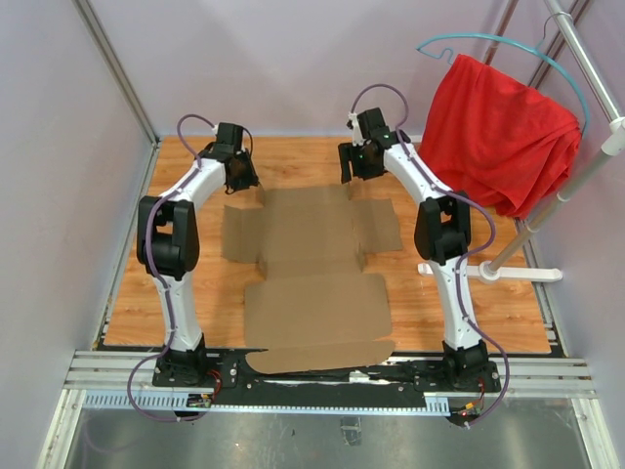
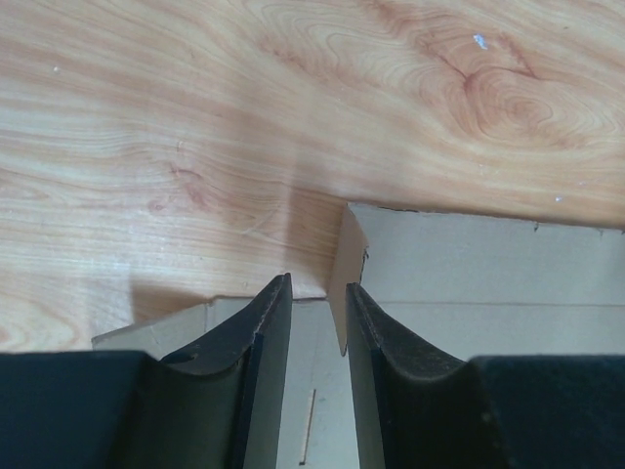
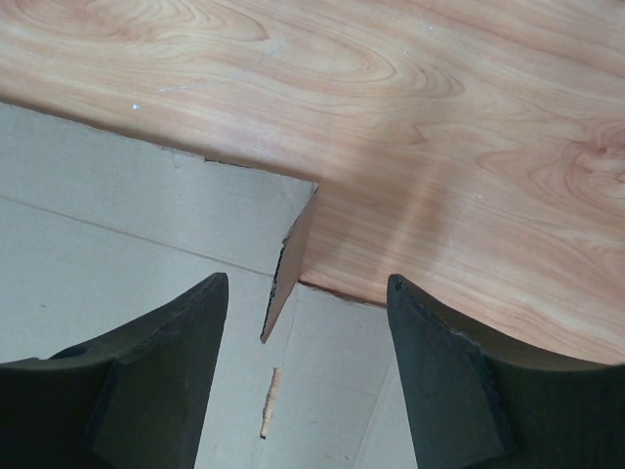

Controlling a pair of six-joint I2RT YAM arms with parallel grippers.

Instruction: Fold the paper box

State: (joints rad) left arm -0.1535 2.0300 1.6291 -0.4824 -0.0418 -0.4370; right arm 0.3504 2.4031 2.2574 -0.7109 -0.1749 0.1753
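Observation:
The paper box (image 1: 312, 256) is a flat brown cardboard sheet lying on the wooden table (image 1: 195, 293). My left gripper (image 1: 250, 182) is at its far left corner and my right gripper (image 1: 349, 168) at its far right corner. In the left wrist view the gripper (image 2: 317, 283) is open by a narrow gap. A small raised corner flap (image 2: 347, 269) stands in that gap against the right finger (image 2: 376, 342). In the right wrist view the gripper (image 3: 308, 278) is wide open. Another raised corner flap (image 3: 295, 259) stands between its fingers and touches neither.
A red cloth (image 1: 498, 132) hangs on a teal hanger (image 1: 508, 44) from a white rack (image 1: 596, 161) at the back right. The rack's foot (image 1: 498, 274) rests on the table's right side. Grey walls enclose the table on three sides.

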